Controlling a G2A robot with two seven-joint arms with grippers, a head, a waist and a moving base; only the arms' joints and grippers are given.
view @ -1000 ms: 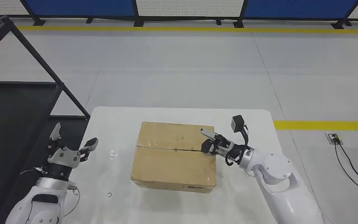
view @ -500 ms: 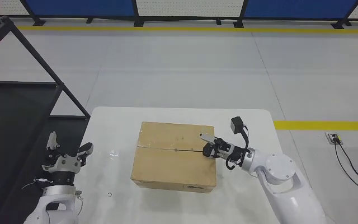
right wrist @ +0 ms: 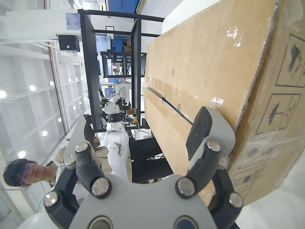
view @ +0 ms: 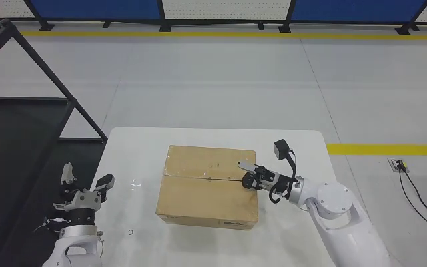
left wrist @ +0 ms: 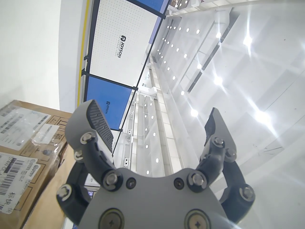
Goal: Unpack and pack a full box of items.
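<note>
A closed brown cardboard box [view: 208, 185] lies in the middle of the white table [view: 300, 143], its top flaps meeting at a taped seam. My right gripper [view: 247, 172] is open at the right end of that seam, one fingertip [right wrist: 200, 127] resting above the box top [right wrist: 202, 72]. My left gripper [view: 87, 179] stands open and holds nothing, pointing upward near the table's front left edge, well apart from the box. In the left wrist view, the left gripper [left wrist: 155, 120] shows empty space between its pads and the labelled side of the box [left wrist: 28, 144] beside it.
A black metal frame rack [view: 47, 127] stands off the table's left side. A yellow floor line [view: 377, 149] runs to the right. White table surface lies open around the box on all sides.
The left arm has drawn back toward the table's front left corner, its gripper staying open. The right gripper has shifted only slightly at the box seam.
</note>
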